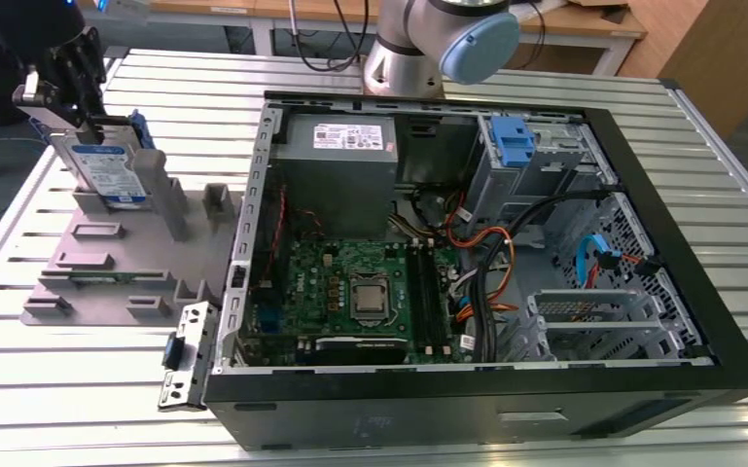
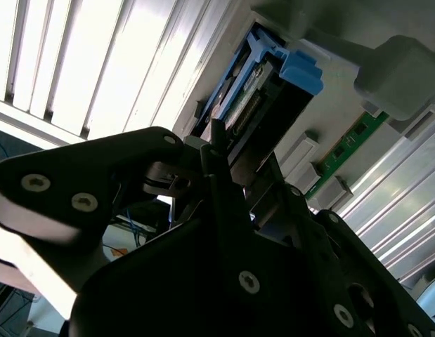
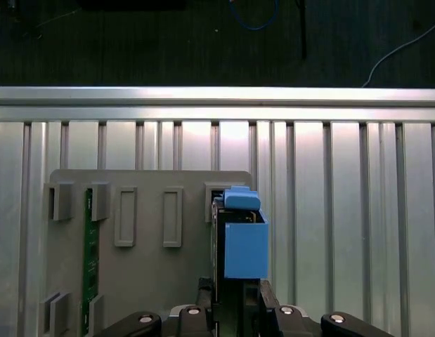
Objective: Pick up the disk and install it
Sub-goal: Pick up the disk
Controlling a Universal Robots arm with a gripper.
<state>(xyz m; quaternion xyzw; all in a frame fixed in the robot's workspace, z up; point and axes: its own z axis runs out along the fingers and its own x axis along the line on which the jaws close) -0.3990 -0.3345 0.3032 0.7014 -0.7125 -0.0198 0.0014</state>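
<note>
A: Disk position?
B: Disk (image 1: 112, 173) stands on edge in a slot of the grey fixture (image 1: 101, 282), at the exterior view's left of the counter (image 1: 75, 389). Its label side shows in that view. It is outside the case (image 1: 478, 413).
A: Claw?
B: Claw (image 1: 78, 112) sits at the disk's upper end, over the fixture's far left corner. In the first wrist view the claw (image 3: 233, 295) straddles the disk (image 3: 245, 246), with the blue rail uppermost. Clamped or loose: clamped.
A: Second wrist view?
B: Claw (image 2: 221, 151) is close against the disk (image 2: 249, 105).
A: Anything else on the fixture?
B: Green memory stick (image 3: 91, 253) lies in its own slot, well apart from the disk.
A: Case?
B: It lies open just beside the fixture, on the exterior view's right. Inside are the motherboard (image 1: 347, 287) at the near side, the power supply (image 1: 347, 146) at the far end, and a blue clip (image 1: 513, 144) right of that.
</note>
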